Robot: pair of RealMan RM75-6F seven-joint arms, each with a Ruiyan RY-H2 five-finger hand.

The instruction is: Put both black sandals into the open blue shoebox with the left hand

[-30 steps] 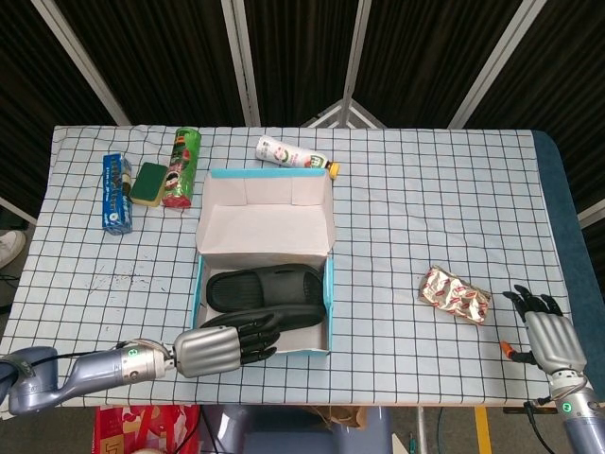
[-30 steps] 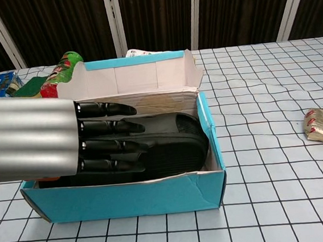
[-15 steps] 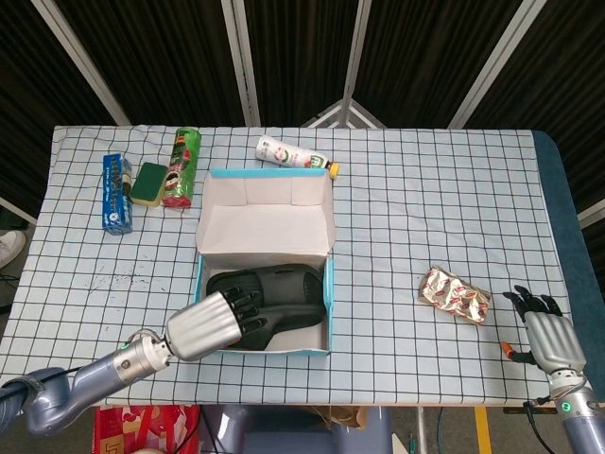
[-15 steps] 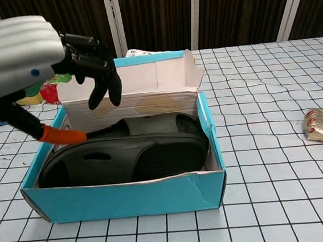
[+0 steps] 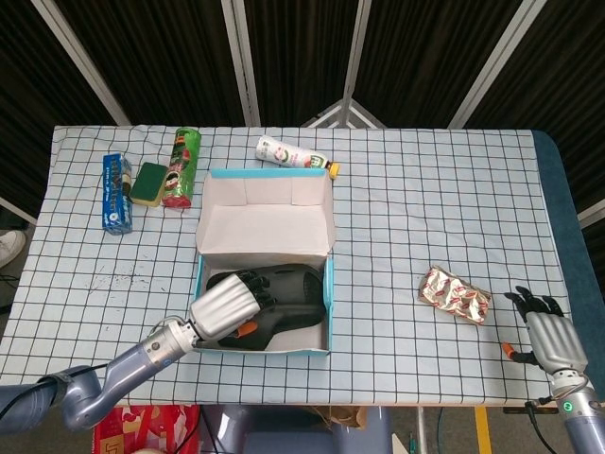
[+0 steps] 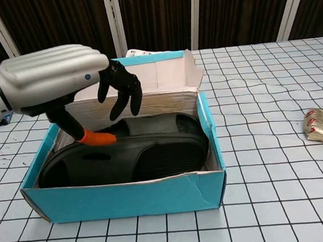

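My checked tabletop (image 5: 425, 208) carries the open blue shoebox (image 6: 123, 199) at its centre. Both black sandals (image 6: 130, 155) lie inside, overlapping and filling the floor of the box. Over the last second my left hand (image 6: 60, 79) has lifted off them and now hovers above the box's nine o'clock end, fingers (image 6: 125, 93) spread and drooping, holding nothing, orange thumb tip close above the top sandal. I judge the task still under way. My right hand (image 5: 546, 333) rests at the tabletop's four o'clock corner, empty, fingers apart.
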